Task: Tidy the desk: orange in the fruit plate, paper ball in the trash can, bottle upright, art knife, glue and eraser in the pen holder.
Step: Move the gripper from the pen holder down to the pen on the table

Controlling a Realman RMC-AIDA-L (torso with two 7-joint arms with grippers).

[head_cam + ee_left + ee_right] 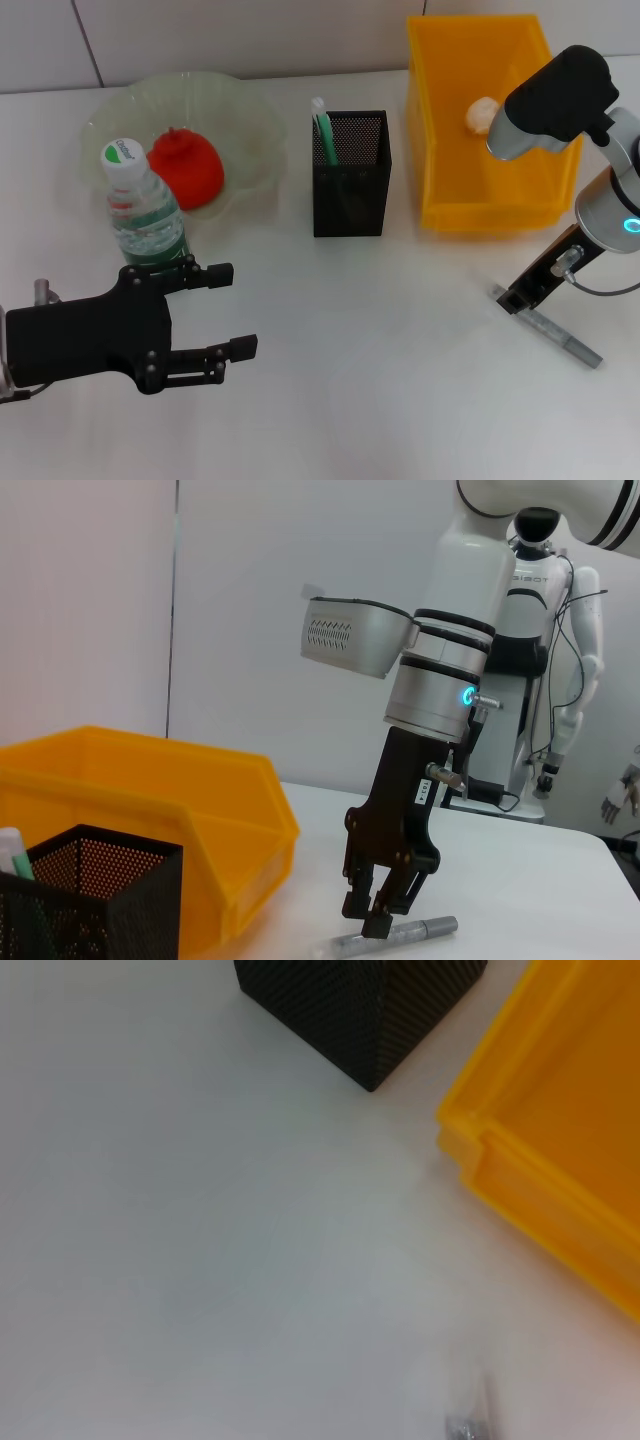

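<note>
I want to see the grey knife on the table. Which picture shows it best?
The head view: the whole art knife lies flat on the table, with the right claw at its far end. The left wrist view shows it sideways under that claw. The right wrist view catches only a grey tip.

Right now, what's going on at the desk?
The right gripper is down on the grey art knife lying on the table, jaws closing around it. The left gripper hangs open beside the upright bottle. The orange sits in the plate, the paper ball in the yellow bin.
</note>
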